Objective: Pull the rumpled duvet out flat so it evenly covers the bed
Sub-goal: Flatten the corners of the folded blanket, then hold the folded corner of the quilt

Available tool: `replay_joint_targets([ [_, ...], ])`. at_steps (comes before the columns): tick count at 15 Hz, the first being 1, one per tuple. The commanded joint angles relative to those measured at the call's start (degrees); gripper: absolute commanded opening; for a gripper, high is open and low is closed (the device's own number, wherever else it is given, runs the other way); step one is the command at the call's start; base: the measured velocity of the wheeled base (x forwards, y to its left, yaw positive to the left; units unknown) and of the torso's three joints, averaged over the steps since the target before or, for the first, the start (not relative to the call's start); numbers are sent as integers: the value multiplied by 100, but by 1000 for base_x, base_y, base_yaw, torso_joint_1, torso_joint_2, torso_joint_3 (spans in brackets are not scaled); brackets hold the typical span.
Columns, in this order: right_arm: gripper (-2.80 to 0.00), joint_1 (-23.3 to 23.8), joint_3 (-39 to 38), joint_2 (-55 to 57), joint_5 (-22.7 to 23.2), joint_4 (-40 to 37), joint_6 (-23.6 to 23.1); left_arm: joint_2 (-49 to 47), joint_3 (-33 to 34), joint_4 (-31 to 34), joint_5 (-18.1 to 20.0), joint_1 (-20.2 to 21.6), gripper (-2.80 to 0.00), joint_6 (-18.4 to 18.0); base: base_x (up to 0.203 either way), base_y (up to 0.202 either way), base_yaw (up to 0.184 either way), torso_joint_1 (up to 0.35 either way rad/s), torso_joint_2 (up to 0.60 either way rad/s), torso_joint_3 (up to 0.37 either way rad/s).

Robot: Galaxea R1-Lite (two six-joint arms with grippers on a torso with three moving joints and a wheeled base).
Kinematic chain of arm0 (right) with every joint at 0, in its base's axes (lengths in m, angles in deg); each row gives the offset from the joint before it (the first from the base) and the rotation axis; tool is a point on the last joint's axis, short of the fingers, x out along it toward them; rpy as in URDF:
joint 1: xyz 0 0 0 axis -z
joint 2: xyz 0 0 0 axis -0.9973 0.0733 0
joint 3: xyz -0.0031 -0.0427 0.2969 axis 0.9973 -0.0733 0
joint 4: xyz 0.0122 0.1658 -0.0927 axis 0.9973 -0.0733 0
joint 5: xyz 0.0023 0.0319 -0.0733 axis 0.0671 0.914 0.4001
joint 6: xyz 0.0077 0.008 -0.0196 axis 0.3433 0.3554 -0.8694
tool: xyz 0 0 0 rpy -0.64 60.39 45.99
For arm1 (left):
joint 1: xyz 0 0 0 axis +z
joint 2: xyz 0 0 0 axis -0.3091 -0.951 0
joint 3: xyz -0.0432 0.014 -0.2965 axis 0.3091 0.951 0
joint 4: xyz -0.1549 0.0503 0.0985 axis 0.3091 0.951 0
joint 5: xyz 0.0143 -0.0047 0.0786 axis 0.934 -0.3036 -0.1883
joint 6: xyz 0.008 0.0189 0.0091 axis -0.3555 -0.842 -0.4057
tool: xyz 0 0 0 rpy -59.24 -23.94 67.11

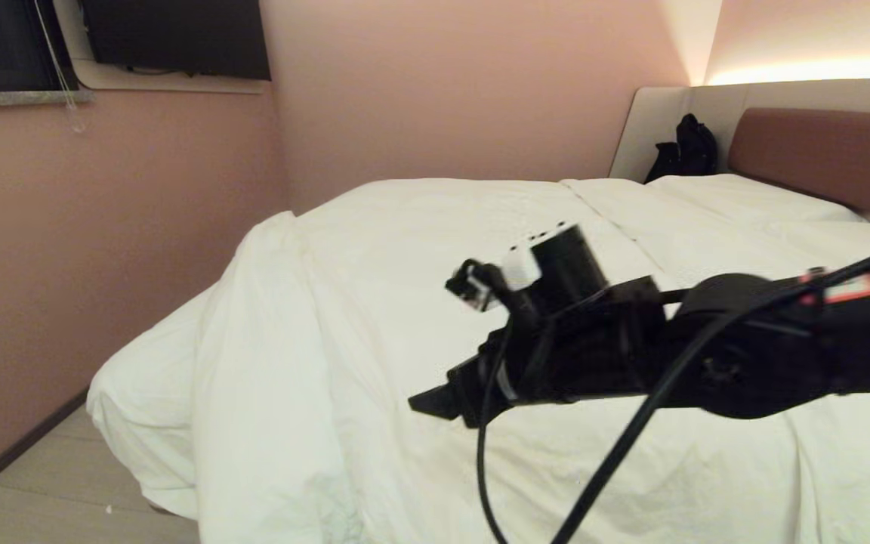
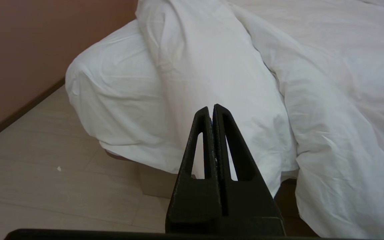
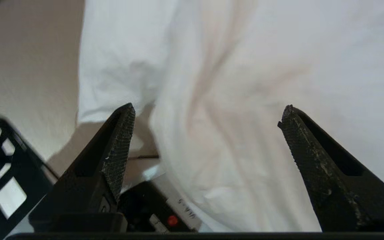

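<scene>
Right wrist view: right end effector (image 3: 208, 113) agape above duvet (image 3: 245, 83), empty; label lettering beneath partly readable.

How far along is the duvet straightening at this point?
Mostly done: the duvet lies fairly flat over the bed. In hand: nothing; the right gripper is open above it, the left gripper shut and idle. Left: the bunched fold at the foot corner.

Bedroom: bed (image 1: 820, 151), duvet (image 1: 420, 242), pink walls (image 1: 140, 227)
</scene>
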Motion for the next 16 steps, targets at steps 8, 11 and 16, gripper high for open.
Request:
replay_joint_targets([
  [8, 0, 4188, -2062, -3729, 551, 16, 435, 0, 0, -2, -3, 0, -280, 1, 0, 0, 0, 0, 0, 0],
  [11, -280, 5041, -2329, -4612, 1060, -277, 517, 0, 0, -2, -3, 0, -280, -2, 0, 0, 0, 0, 0, 0],
  [16, -280, 5180, -2307, -5560, 842, -683, 477, 0, 0, -2, -3, 0, -280, 7, 0, 0, 0, 0, 0, 0],
])
